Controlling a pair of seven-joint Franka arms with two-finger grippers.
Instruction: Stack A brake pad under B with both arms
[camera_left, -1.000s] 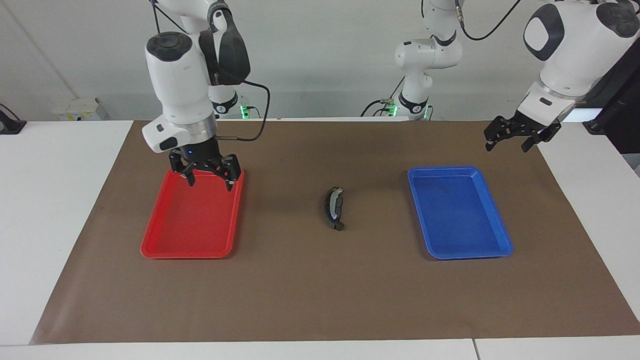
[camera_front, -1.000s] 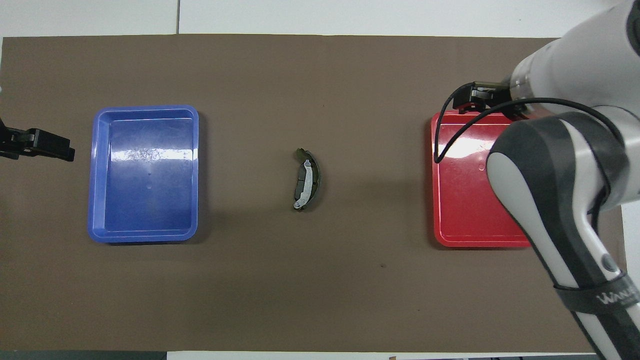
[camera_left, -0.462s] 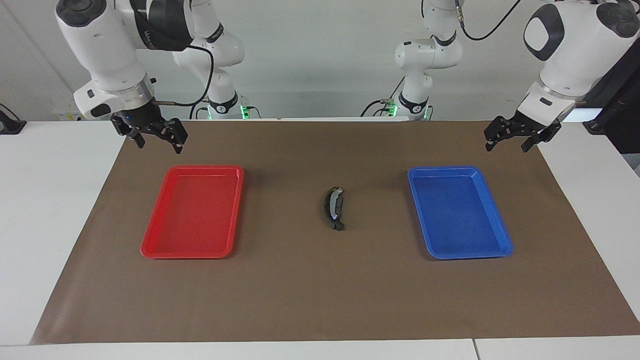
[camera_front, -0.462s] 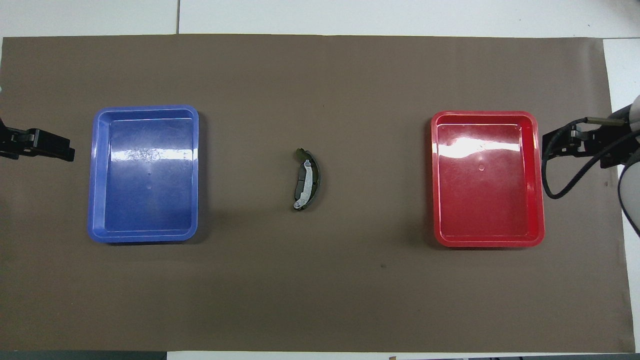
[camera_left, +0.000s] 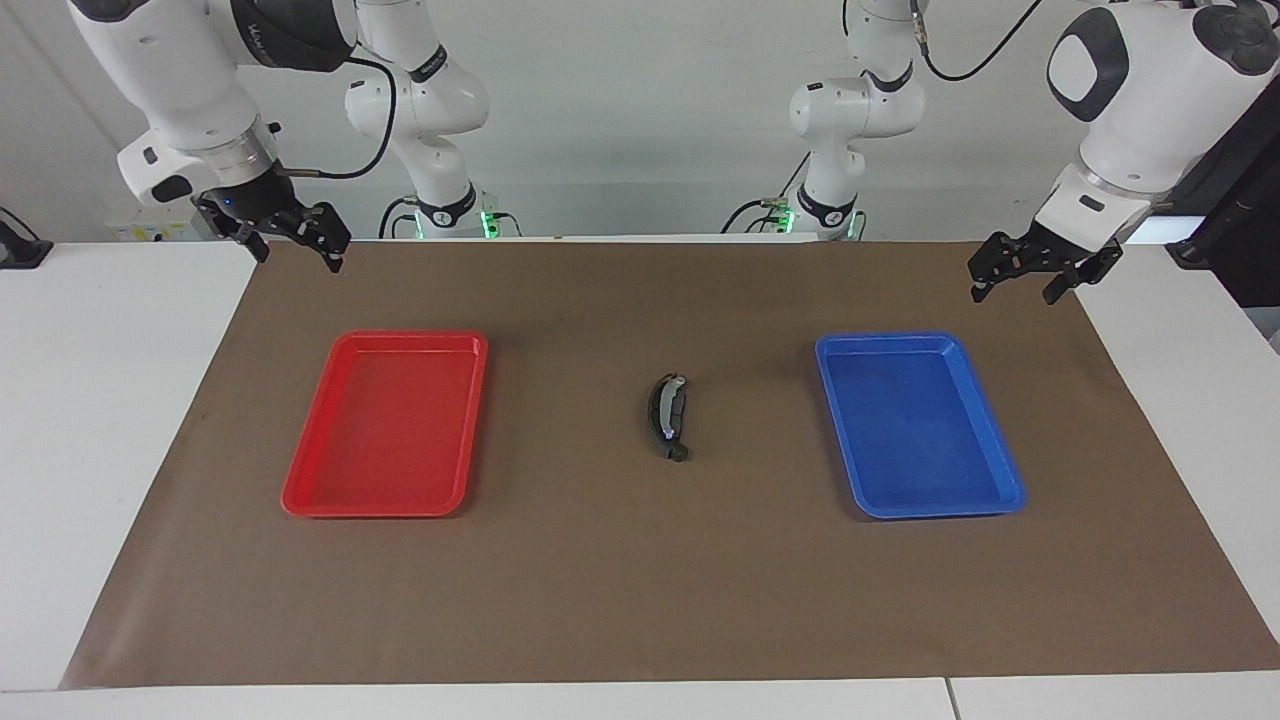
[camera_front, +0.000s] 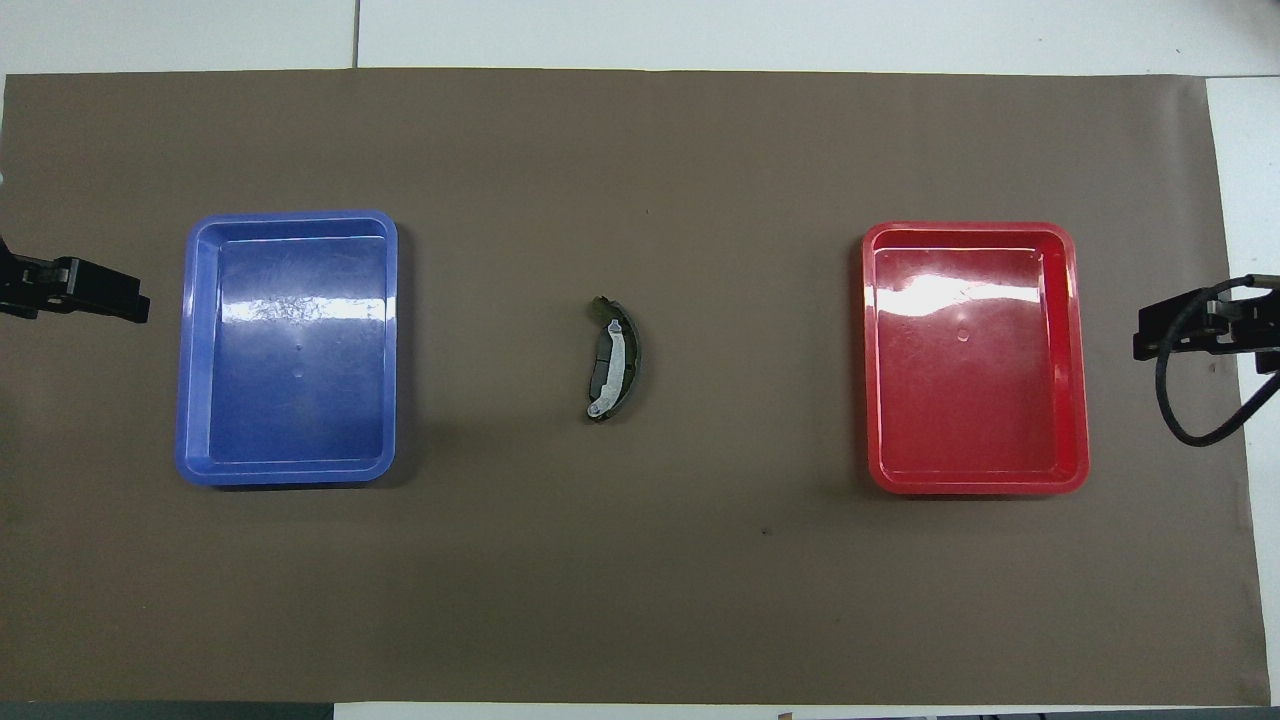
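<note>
The right gripper (camera_left: 292, 243) has swung off the red tray (camera_left: 385, 425); both it and the left gripper (camera_left: 1015, 280) hang fingers spread, B (camera_left: 664, 415) atop the A brake pad (camera_front: 601, 367).

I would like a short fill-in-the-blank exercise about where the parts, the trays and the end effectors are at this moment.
1. The stacked brake pad A and B lie on the brown mat between the blue tray and the ____ tray.
2. Both trays hold ____.
3. The piece with the light strip lies ____ the short grey pad.
4. The left end effector and the right end effector grip ____.

Missing words: red; nothing; on; nothing
</note>
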